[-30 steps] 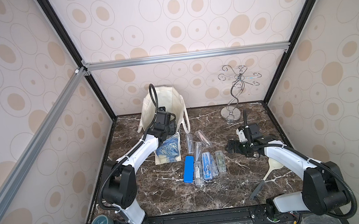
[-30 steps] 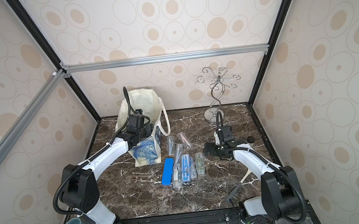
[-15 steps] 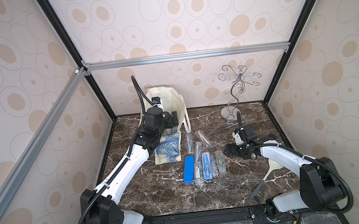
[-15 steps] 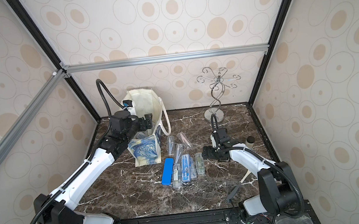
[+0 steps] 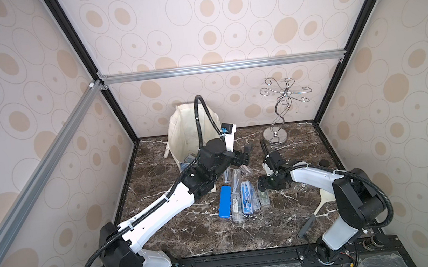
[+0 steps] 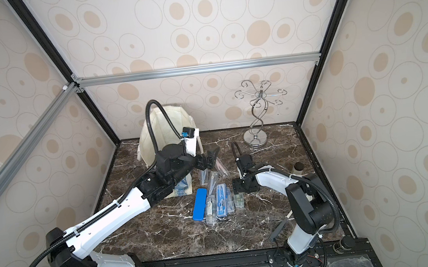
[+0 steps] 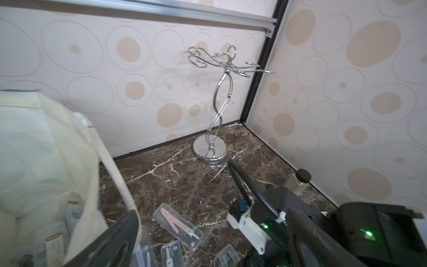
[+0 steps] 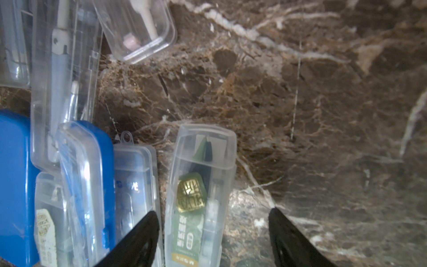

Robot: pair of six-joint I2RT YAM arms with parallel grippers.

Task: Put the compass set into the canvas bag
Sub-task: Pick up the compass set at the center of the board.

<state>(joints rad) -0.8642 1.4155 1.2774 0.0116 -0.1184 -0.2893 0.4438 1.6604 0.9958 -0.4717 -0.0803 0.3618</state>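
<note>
Room: box enclosure w/ cream walls (image 5: 222,16), tan ovals, black + alu frame. Desk (image 5: 191,236): dark brown marble w/ white veins.

Canvas bag (image 5: 183,132) stands upright at back-left of desk, mouth open. Left wrist view shows clear cases inside it. Chrome wire stand (image 5: 283,110) is back-right, well apart from bag.

Left tool (image 6: 211,157) hangs just right of bag's mouth, above the far cases, fingers spread, nothing in it.

Row of cases (image 5: 237,199) lies mid-desk, blue case (image 5: 225,202) at its left end. Compass set (image 8: 198,196), a clear case w/ green label, is the row's right end. It lies flat, long axis approx front-to-back.

Right tool (image 8: 212,212) straddles it widthwise, fingers spread. One finger is right beside case edge, the other has bare desk btwn. No pinch.
</note>
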